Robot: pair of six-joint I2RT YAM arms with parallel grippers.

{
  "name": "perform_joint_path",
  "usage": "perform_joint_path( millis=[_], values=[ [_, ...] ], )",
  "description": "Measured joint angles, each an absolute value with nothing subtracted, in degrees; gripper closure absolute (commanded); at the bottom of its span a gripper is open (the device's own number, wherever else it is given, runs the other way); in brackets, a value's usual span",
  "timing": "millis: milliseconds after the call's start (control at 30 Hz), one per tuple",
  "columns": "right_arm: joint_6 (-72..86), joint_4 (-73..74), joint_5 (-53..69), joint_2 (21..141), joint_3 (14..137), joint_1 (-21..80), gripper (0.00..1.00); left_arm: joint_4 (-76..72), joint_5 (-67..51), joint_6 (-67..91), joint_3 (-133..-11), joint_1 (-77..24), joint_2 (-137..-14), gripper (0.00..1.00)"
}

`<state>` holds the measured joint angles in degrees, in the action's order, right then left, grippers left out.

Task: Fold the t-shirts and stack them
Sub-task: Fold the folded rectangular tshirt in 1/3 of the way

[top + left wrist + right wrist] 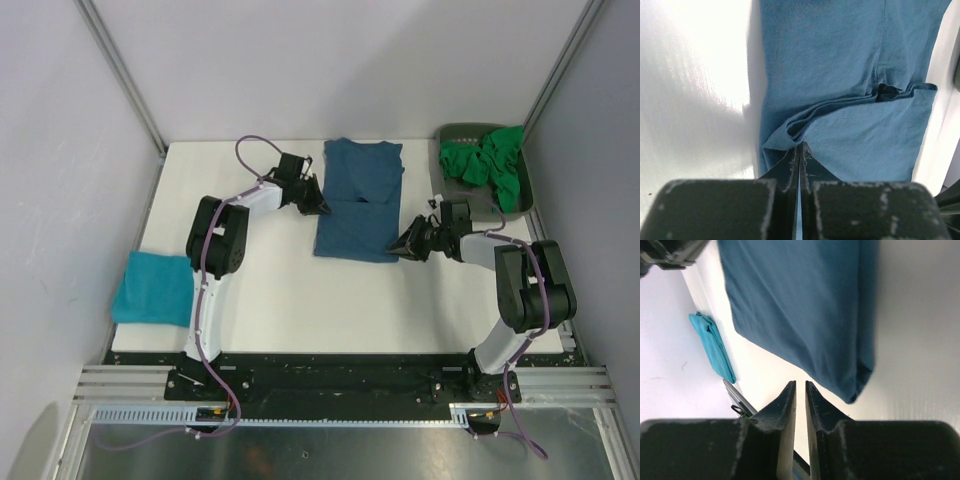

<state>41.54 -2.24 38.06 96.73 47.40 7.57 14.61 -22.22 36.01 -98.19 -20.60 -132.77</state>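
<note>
Three lots of shirts on a white, smooth, matte desk.

Dark blue shirt: biggest piece, back centre of the desk. Steel-blue soft knit, lying flat as a long rectangle with its side parts folded in. A crosswise fold edge sits about halfway down it. In the left wrist view that edge shows as several stacked layers, slightly gaping at the left end, with a small dark pucker near the right side.

Green shirts: bright green, crumpled in a loose heap, lying in a dark grey hard plastic tray at the back right corner. Some cloth reaches the tray's far right rim.

Turquoise shirt: folded to a neat square pad at the left edge of the desk, well apart from the others.

Left tool: black fingers pressed fully together, tips at the blue shirt's left edge by the fold. Cannot tell whether cloth is pinched between them.

Right tool: fingers parted by a narrow slit with nothing between them. It sits just beside the blue shirt's near right corner, not touching.
</note>
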Motion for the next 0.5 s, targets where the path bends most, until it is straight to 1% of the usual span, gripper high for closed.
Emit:
perform_joint_path(
  millis=[167,300,400,500],
  values=[
    [41.6,-3.1,38.3,97.4,43.5,7.2,0.84,14.6,-22.2,36.0,-98.2,-20.6,-132.8,0.99],
    [41.7,-4.6,38.6,101.3,42.2,7.2,0.85,14.5,-22.3,36.0,-98.1,-20.5,-132.8,0.99],
    [42.2,-5.5,39.9,101.8,41.8,7.2,0.83,14.4,-22.4,36.0,-98.0,-20.4,-132.8,0.96],
    [42.4,-5.9,39.9,101.7,41.8,7.2,0.82,14.4,-22.6,35.9,-98.0,-20.3,-132.7,0.9]
  ],
)
